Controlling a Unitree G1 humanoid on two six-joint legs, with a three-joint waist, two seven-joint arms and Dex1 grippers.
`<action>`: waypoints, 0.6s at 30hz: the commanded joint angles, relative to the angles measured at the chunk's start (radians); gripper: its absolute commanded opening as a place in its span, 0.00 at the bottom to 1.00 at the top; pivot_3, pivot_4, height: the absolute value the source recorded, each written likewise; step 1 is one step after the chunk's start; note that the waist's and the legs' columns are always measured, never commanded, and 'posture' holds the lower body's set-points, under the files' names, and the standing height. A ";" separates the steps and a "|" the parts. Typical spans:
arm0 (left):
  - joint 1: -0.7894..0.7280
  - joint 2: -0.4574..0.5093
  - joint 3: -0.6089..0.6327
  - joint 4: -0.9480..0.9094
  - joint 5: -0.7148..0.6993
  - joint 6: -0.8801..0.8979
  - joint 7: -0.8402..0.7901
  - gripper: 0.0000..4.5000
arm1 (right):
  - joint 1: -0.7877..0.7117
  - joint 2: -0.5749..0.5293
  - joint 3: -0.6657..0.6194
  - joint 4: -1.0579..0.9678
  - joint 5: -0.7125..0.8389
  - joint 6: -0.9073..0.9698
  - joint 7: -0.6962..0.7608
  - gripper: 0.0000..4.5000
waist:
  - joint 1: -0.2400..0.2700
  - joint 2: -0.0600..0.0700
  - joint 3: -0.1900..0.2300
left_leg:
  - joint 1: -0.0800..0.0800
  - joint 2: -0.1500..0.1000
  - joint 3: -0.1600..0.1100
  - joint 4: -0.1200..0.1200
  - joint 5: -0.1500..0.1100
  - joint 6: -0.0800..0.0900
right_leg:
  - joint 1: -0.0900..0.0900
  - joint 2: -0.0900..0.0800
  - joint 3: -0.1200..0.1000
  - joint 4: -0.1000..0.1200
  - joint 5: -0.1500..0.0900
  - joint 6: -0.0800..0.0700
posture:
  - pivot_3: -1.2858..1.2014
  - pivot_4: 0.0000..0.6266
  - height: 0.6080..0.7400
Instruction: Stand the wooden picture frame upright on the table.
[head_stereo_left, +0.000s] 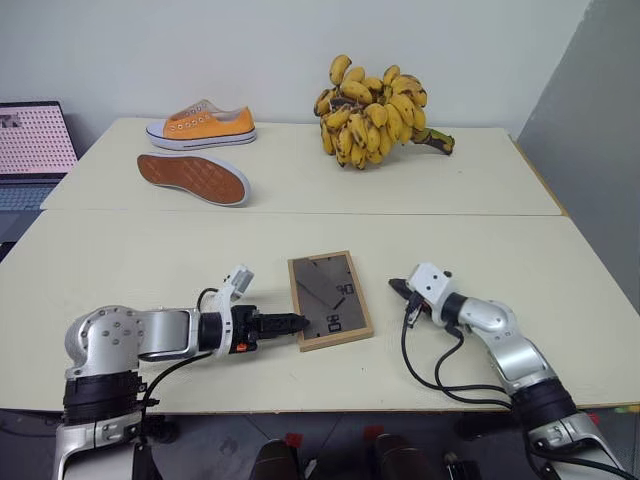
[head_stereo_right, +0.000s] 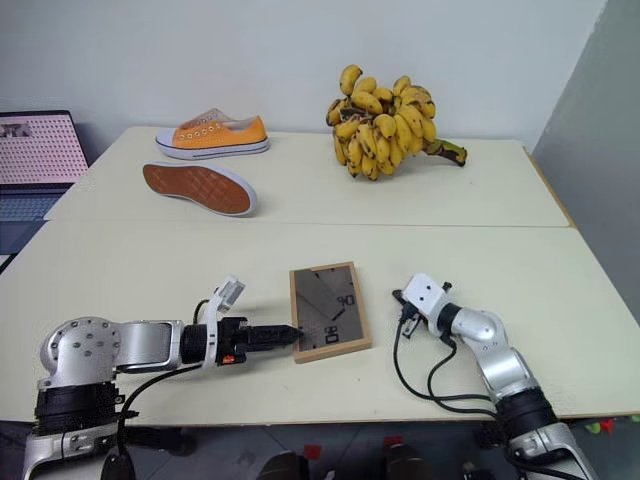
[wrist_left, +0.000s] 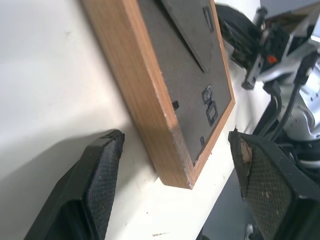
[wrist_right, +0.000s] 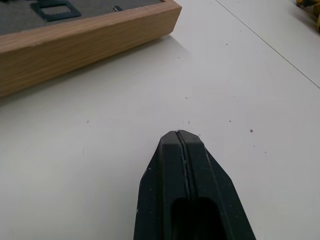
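Note:
The wooden picture frame lies flat on the table, its dark grey-brown back facing up and the stand folded against it. My left gripper is open at the frame's near left corner; the left wrist view shows that corner between the two fingers, neither touching it. My right gripper is shut on nothing, its tip resting low over the table a short way to the right of the frame. In the right wrist view its closed fingertips point past the frame's wooden edge.
On the far table stand an orange shoe, a second shoe on its side with the sole showing, and a bunch of bananas. A laptop sits off the left edge. A seam joins the two tabletops.

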 joint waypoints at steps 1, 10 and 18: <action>0.019 -0.058 0.058 0.004 -0.107 0.006 0.194 0.80 | 0.032 -0.012 -0.016 -0.020 0.018 0.023 0.018 0.00 | 0.001 0.000 0.000 | 0.000 0.000 0.000 0.000 0.000 0.000 | 0.001 0.000 0.000 0.000 0.000 0.000 | 0.52 0.24 1.00; 0.016 -0.094 0.045 0.054 -0.311 -0.068 0.450 0.80 | 0.050 0.074 0.029 -0.112 0.017 0.097 0.013 0.00 | 0.002 0.000 -0.001 | 0.002 -0.001 -0.001 0.000 0.000 0.000 | 0.001 0.000 0.000 0.000 0.000 0.000 | 0.52 0.24 1.00; -0.006 -0.003 -0.042 0.093 -0.428 -0.166 0.517 0.80 | 0.106 0.078 0.046 -0.269 0.034 0.181 0.025 0.00 | 0.002 0.000 -0.001 | 0.001 -0.001 -0.001 -0.001 0.000 -0.001 | 0.000 0.000 0.000 0.000 0.000 0.000 | 0.52 0.24 1.00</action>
